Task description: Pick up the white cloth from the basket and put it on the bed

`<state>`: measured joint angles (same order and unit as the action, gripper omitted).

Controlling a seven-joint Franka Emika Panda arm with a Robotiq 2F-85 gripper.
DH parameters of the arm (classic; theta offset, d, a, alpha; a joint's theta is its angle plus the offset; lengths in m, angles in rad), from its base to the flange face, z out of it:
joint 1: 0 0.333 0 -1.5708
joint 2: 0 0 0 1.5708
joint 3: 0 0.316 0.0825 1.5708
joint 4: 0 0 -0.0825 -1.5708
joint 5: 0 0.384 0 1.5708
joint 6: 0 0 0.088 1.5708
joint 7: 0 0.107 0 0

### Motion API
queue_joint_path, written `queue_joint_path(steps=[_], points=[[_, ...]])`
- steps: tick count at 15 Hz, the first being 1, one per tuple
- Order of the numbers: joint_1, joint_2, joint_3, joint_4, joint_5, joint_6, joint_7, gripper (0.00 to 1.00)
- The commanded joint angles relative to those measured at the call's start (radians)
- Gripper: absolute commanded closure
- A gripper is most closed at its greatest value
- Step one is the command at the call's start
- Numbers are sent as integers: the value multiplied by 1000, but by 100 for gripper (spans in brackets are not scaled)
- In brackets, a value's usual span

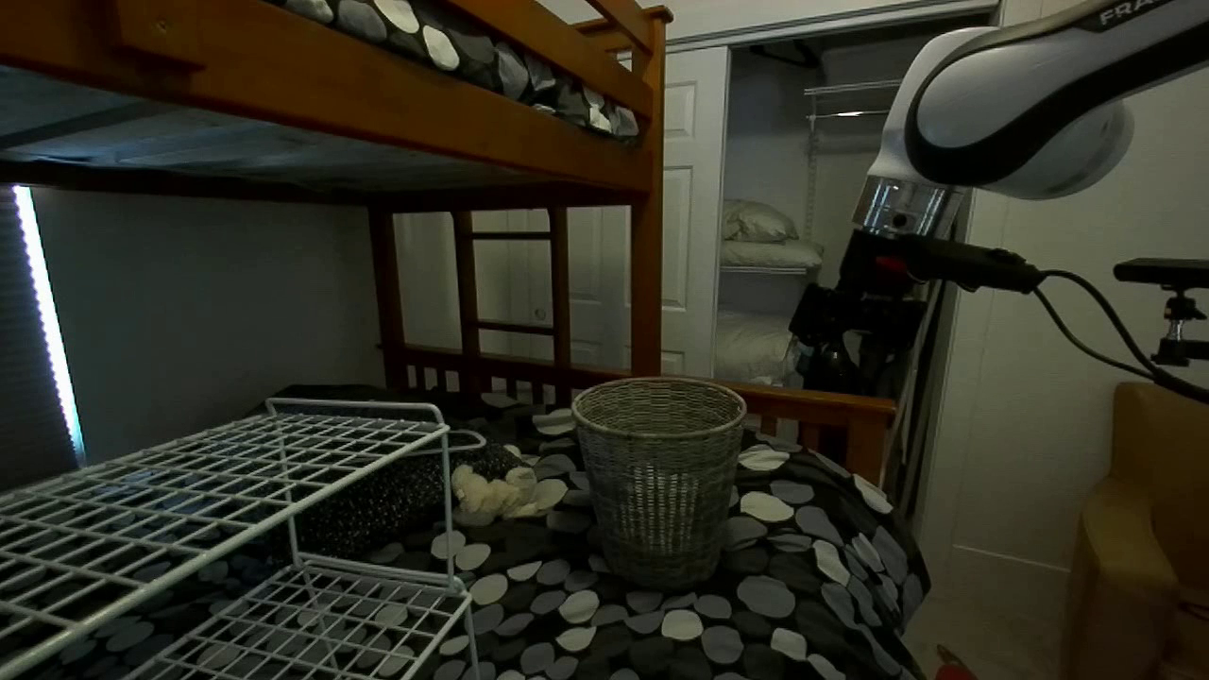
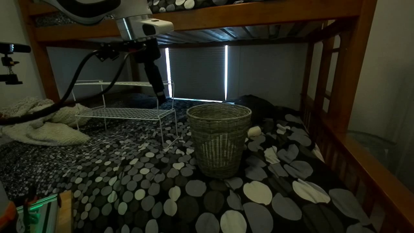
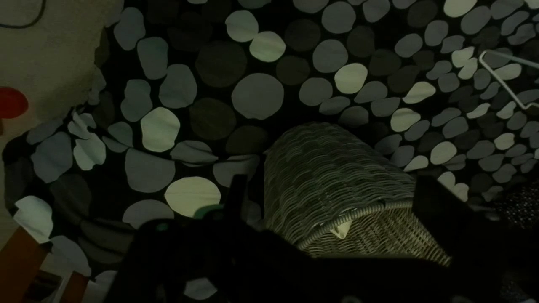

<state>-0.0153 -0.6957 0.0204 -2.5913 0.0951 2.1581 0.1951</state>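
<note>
Presently: white cloth (image 3: 342, 229), at ten o'clock inside basket (image 3: 330, 181), wrist view; presumably light, limp, best pinched by upper fold. Hand (image 3: 330, 191): jaws apart, empty.

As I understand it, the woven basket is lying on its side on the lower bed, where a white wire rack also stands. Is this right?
Not quite: the woven basket stands upright, as both exterior views show. It is on the lower bed, where a white wire rack also stands.

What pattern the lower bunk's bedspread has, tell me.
The bedspread: black with grey and whitish spots, clearest in an exterior view.
</note>
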Motion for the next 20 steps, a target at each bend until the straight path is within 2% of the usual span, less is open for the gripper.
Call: queue_joint_path(steps=[1,6,10,14,18,19,20], points=[[-9,113,13,59,9,42,12,0],[14,315,65,212,-21,83,14,0],[17,497,114,359,-102,113,23,0],[33,668,109,481,-171,169,11,0],[53,798,90,550,-186,240,-66,0],[55,739,87,509,-166,220,-43,0],[58,768,85,525,-166,232,-52,0]])
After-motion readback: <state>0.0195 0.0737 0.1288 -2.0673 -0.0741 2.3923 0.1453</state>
